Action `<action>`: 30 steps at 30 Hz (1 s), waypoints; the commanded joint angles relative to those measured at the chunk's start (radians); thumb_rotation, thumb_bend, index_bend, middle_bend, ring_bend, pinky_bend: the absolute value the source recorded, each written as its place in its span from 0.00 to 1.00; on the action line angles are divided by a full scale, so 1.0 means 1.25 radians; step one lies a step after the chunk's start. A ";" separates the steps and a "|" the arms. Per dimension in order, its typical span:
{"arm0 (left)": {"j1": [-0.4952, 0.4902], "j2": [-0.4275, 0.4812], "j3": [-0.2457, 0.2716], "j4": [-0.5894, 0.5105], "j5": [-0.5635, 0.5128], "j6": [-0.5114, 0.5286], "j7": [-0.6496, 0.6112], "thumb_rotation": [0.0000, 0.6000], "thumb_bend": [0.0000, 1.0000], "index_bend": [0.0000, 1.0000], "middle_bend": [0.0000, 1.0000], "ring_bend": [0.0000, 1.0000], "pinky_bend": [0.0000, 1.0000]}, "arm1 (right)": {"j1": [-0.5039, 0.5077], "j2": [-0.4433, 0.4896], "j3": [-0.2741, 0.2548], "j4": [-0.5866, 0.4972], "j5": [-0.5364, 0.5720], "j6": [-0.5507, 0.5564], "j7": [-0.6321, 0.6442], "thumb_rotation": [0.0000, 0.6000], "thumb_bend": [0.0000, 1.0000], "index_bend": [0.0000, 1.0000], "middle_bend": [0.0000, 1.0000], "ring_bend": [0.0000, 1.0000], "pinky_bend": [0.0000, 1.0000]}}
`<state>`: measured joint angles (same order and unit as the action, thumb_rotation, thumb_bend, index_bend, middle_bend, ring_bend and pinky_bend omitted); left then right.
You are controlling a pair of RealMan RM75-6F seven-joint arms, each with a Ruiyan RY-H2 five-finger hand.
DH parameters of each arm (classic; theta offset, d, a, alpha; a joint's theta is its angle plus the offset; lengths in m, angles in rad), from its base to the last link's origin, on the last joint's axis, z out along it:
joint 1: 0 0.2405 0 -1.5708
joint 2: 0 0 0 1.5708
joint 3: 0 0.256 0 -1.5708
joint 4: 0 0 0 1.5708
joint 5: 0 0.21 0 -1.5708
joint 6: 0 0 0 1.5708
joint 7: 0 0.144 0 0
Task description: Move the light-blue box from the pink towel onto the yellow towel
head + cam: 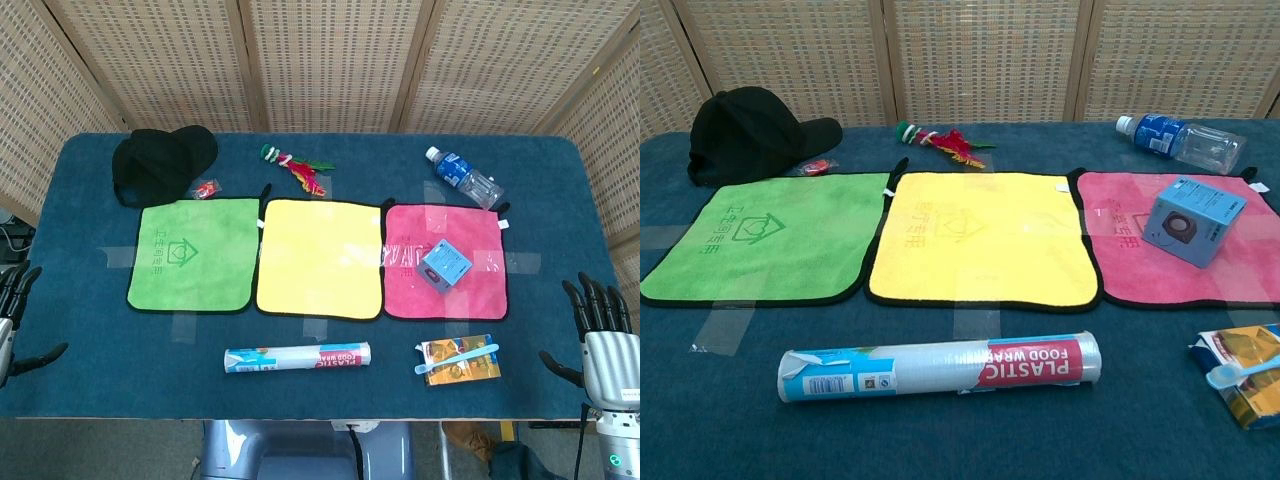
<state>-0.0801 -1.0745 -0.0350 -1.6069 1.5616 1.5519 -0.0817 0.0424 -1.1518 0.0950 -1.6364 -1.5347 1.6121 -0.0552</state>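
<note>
Light-blue box (444, 265) sits on pink towel (410, 290), untouched; right hand (605, 335) and left hand (15, 320) both empty, fingers spread, so right should approach from above, grasping opposite faces before shifting toward yellow towel (320, 258).

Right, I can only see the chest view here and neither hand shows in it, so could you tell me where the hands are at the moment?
Observer: The right hand is at the table's right edge, fingers apart, holding nothing.
Operator: Thank you, and the left one?
Observer: The left hand is at the left edge, partly cut off, fingers spread, also empty.
Operator: Is either of them near the light-blue box?
Observer: No, the light-blue box sits alone on the pink towel, with the right hand well off to its right.
</note>
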 commanded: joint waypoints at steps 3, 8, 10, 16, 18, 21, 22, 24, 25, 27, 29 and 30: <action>-0.001 -0.002 0.001 0.000 -0.002 -0.005 0.008 1.00 0.00 0.00 0.00 0.00 0.00 | 0.004 0.004 -0.003 -0.003 0.015 -0.026 0.011 1.00 0.00 0.00 0.00 0.00 0.00; -0.007 -0.011 -0.004 0.006 -0.003 -0.011 0.014 1.00 0.00 0.00 0.00 0.00 0.00 | 0.030 0.011 0.001 -0.028 0.053 -0.108 0.123 1.00 0.17 0.00 0.00 0.00 0.00; -0.011 -0.014 -0.004 0.007 -0.003 -0.016 0.016 1.00 0.00 0.00 0.00 0.00 0.00 | 0.056 0.012 0.008 -0.019 0.072 -0.164 0.173 1.00 0.40 0.00 0.00 0.00 0.00; -0.021 -0.024 -0.008 0.007 -0.012 -0.035 0.037 1.00 0.00 0.00 0.00 0.00 0.00 | 0.169 0.013 0.084 0.000 0.231 -0.401 0.357 1.00 0.92 0.04 0.02 0.00 0.08; -0.024 -0.025 -0.009 0.007 -0.016 -0.040 0.038 1.00 0.00 0.00 0.00 0.00 0.00 | 0.192 0.005 0.104 0.014 0.283 -0.450 0.373 1.00 0.99 0.05 0.04 0.00 0.12; -0.027 -0.025 -0.010 0.007 -0.021 -0.048 0.037 1.00 0.00 0.00 0.00 0.00 0.00 | 0.220 -0.001 0.123 0.028 0.350 -0.511 0.380 1.00 1.00 0.05 0.05 0.01 0.16; -0.028 -0.025 -0.010 0.007 -0.023 -0.050 0.038 1.00 0.00 0.00 0.00 0.00 0.00 | 0.227 -0.002 0.128 0.030 0.369 -0.527 0.381 1.00 1.00 0.05 0.05 0.01 0.17; -0.029 -0.025 -0.010 0.008 -0.026 -0.053 0.037 1.00 0.00 0.00 0.00 0.00 0.00 | 0.238 -0.006 0.134 0.034 0.398 -0.551 0.382 1.00 1.00 0.05 0.05 0.02 0.18; -0.029 -0.025 -0.011 0.008 -0.028 -0.055 0.037 1.00 0.00 0.00 0.00 0.00 0.00 | 0.243 -0.009 0.138 0.036 0.415 -0.562 0.383 1.00 1.00 0.05 0.05 0.02 0.19; -0.031 -0.025 -0.011 0.009 -0.031 -0.058 0.037 1.00 0.00 0.00 0.00 0.00 0.00 | 0.251 -0.013 0.144 0.038 0.441 -0.580 0.384 1.00 1.00 0.05 0.05 0.02 0.21; -0.032 -0.026 -0.011 0.009 -0.033 -0.061 0.038 1.00 0.00 0.00 0.00 0.00 0.00 | 0.259 -0.017 0.150 0.036 0.464 -0.597 0.386 1.00 1.00 0.05 0.05 0.03 0.22; -0.033 -0.026 -0.011 0.010 -0.034 -0.064 0.038 1.00 0.00 0.00 0.00 0.00 0.00 | 0.264 -0.019 0.153 0.035 0.475 -0.606 0.387 1.00 1.00 0.05 0.06 0.03 0.22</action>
<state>-0.1205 -1.1067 -0.0488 -1.5954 1.5201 1.4733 -0.0342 0.3591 -1.1687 0.2756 -1.5939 -0.9604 0.8727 0.4230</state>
